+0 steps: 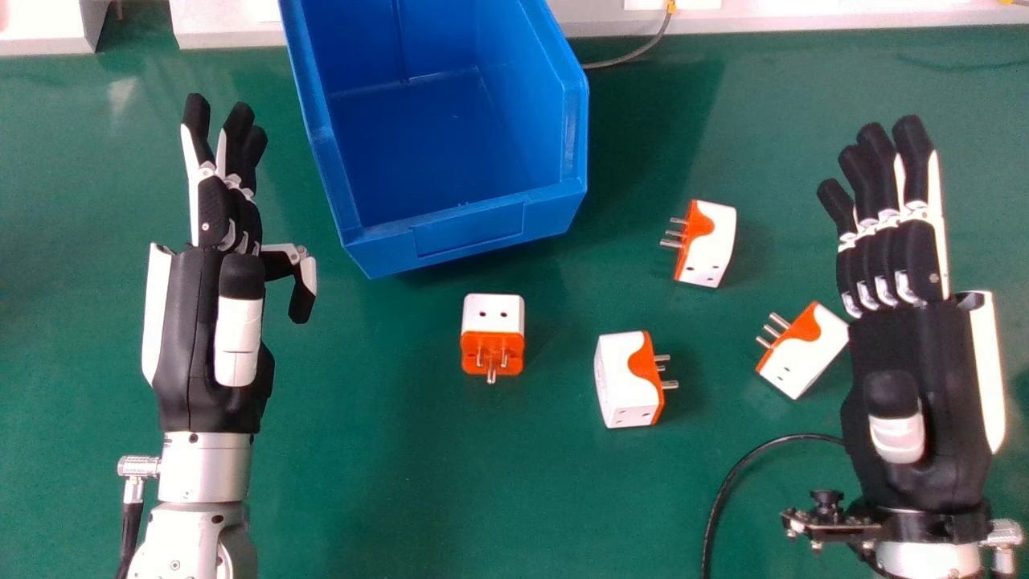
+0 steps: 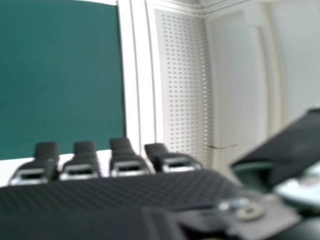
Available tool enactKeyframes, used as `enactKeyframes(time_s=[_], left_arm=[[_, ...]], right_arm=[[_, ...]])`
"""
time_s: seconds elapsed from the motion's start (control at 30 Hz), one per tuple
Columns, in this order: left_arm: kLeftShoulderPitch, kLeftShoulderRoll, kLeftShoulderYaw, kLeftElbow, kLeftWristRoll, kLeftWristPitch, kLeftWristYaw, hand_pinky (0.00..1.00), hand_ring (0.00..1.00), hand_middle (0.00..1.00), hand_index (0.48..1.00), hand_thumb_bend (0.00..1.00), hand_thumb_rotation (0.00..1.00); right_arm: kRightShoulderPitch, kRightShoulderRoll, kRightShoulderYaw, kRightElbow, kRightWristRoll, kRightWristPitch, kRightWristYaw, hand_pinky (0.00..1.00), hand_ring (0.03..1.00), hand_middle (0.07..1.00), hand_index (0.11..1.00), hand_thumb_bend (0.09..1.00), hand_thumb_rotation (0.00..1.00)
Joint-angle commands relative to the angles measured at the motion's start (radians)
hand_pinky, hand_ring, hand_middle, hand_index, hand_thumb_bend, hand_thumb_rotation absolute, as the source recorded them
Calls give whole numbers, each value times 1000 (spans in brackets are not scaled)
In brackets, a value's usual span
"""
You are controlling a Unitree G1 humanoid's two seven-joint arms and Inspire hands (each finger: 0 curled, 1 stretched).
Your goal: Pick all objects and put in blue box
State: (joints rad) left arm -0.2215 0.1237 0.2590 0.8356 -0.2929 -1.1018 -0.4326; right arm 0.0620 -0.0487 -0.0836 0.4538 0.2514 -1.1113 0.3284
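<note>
Four adapters (image 1: 493,315) lie between left hand (image 1: 191,346) and right hand (image 1: 900,342).

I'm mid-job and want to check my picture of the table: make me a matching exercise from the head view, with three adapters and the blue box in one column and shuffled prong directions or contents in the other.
Column one
1. Lowest adapter in the head view
2. Blue box
3. Highest adapter in the head view
4. Adapter nearest the left hand

Column two
A. Prongs toward the view's bottom edge
B. Prongs toward the view's right
C. Prongs toward the view's left
D. No adapter to be seen inside

Right pairs: 1-B, 2-D, 3-C, 4-A
</note>
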Motion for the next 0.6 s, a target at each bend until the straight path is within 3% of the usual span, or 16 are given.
enactKeyframes(time_s=[0.0,0.57], left_arm=[[-7,6,-3,-14,1,-21,0,0,1000,1000,1000,1000,952],[-6,5,-4,-14,2,-19,-1,0,1000,1000,1000,1000,952]], right_arm=[[4,-5,-4,-33,-7,-8,-8,946,975,972,988,816,824],[9,-9,-3,-44,-9,5,-11,945,975,973,990,809,795]])
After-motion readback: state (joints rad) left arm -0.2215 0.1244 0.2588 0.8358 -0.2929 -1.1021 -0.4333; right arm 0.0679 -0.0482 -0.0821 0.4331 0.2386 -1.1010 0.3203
